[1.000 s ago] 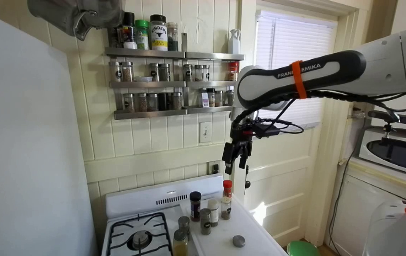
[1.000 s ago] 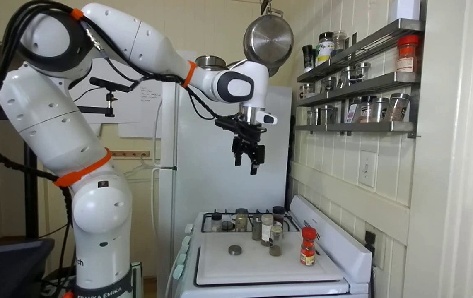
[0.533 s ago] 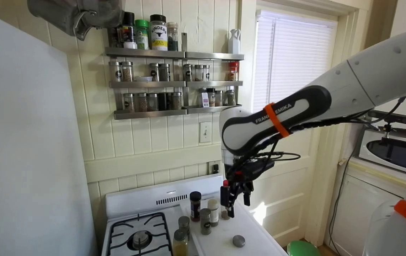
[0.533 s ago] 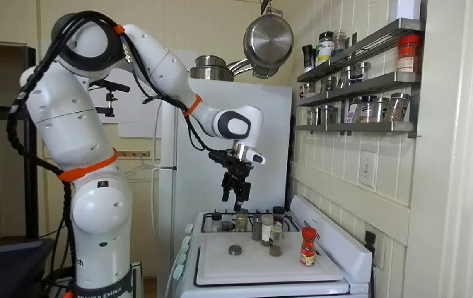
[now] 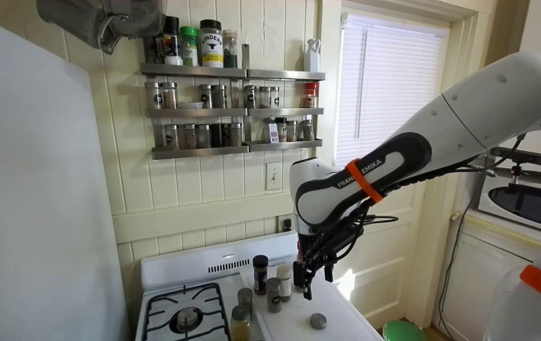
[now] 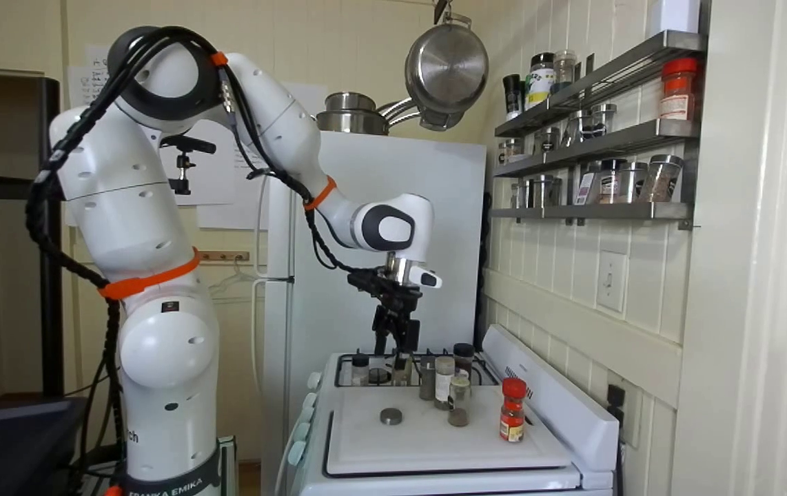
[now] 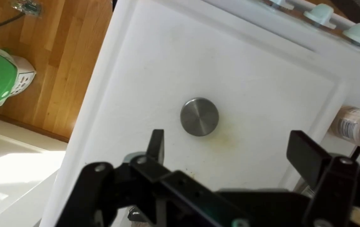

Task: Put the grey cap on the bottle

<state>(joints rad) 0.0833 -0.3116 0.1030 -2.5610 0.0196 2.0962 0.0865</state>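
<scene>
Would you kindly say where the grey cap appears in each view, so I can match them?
In an exterior view: the grey cap near the bottom, just right of centre.
In an exterior view: the grey cap low down, at mid-width.
In the wrist view: the grey cap near the middle.
Shared landmark: the white stovetop cover beneath it.

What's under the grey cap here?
In the wrist view, the grey cap lies flat face up on the white board. A faint yellowish stain shows beside it; whether that runs beneath cannot be seen. The cap's underside and the patch it covers are hidden.
</scene>
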